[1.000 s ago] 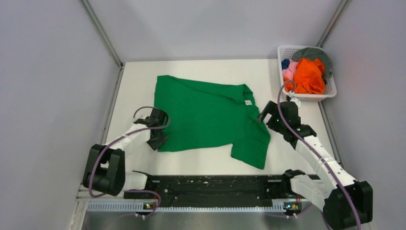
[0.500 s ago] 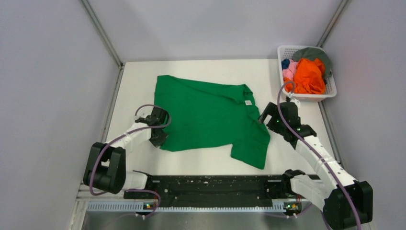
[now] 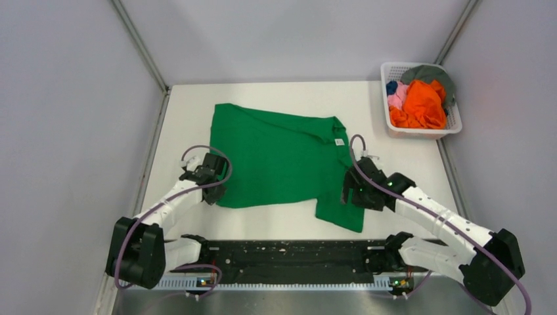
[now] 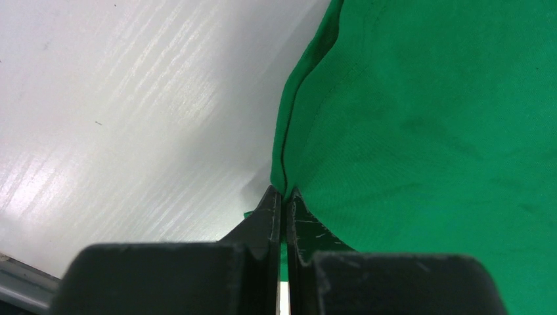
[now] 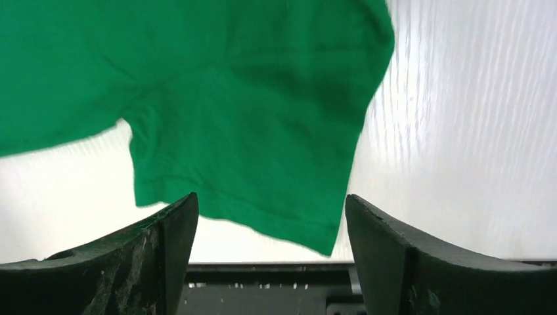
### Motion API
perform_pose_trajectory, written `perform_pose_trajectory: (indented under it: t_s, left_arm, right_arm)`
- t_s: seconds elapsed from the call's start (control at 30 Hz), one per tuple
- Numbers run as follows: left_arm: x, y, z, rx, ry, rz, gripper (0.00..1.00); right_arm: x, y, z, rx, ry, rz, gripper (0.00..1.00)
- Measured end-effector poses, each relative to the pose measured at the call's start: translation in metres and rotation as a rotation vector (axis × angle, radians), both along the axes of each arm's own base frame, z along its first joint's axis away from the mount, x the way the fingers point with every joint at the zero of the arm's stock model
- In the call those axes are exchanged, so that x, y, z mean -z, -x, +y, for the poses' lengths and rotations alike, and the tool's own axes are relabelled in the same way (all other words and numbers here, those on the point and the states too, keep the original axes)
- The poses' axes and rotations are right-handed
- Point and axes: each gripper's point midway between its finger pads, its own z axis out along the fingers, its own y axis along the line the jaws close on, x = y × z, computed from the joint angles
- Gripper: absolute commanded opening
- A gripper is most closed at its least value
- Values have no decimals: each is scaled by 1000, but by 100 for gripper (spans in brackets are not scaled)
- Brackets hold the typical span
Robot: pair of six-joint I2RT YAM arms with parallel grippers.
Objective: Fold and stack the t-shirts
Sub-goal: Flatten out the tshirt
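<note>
White table top [image 3: 187, 111], faintly wood-grained, with a soft sheen at the upper left of the left wrist view. Plain pale grey walls [image 3: 66, 98] enclose it at the left, top and right of the frame. Slim metal posts [image 3: 140, 46] mark the two far corners. A black rail [image 3: 295, 252] spans the lower frame, with a perforated metal strip [image 3: 295, 281] beneath. Lighting is even.

White table [image 3: 190, 108], green t-shirt [image 3: 276, 161] spread flat, basket [image 3: 420, 132] at far-right corner

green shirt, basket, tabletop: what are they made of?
green t-shirt: soft matte knit cloth, likely cotton; stitched hem, wrinkles.
basket: white plastic, by its lattice walls.
table: white, semi-gloss, laminate perhaps; faint grain and glare in the wrist views.
</note>
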Motion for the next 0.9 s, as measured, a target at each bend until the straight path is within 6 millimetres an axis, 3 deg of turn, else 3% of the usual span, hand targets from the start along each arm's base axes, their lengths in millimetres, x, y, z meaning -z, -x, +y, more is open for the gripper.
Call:
perform_pose_trajectory:
  t_s: [0.13,0.3,0.4,0.6,0.73,0.9]
  left_arm:
    - [0,1,3,-1,-14,-2,0]
    - [3,4,5,-3,-22,4,0]
    - [3,4,5,-3,-22,2,0]
    - [0,3,4,0,-16,-13,0]
    - [-4,2,2,4,-2,-31,0]
    - [-9,5,-3,25,27,-40,0]
  right_arm:
    - [14,26,0,-2,18,80,70]
    - [45,58,-18,48,67,199,54]
    - [54,67,-20,61,65,234,49]
    - [65,68,-12,66,29,251,32]
    - [66,65,-8,70,14,243,2]
    - [63,48,1,84,-26,175,0]
